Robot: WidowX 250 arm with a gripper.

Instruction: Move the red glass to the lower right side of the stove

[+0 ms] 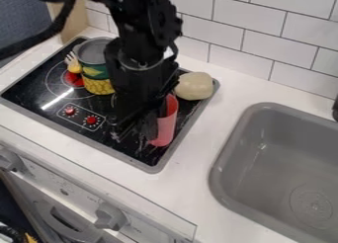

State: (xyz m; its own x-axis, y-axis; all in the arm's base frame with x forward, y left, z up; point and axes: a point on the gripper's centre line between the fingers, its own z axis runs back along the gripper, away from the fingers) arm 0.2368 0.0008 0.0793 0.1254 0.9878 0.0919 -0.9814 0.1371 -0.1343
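The red glass [167,122] is on the stove [120,150], by the edge that faces the sink [283,158] and toward the near right corner. Its long axis runs much nearer up-and-down than across in the camera view, the top leaning a little to the right and the base set a little to the left. The mouth points upward, and the base is down at the black top of the stove. Whether it stands quite straight or tips slightly, I can't tell from this angle.

The glass is a soft pinkish red, see-through looking, tall and slim, smooth-sided, and a touch narrower at the foot than at the rim. Its left side is partly hidden by the black gripper [140,127], which hangs over the right part of the stove, right up beside the glass. I can't tell whether the gripper is open, closed or holding the glass.

A pale, rounded object [194,86] sits at the stove's far right corner, behind the glass. A green and yellow pot [98,79] is on the far left part of the stove, with a yellow item [74,67] just beside it
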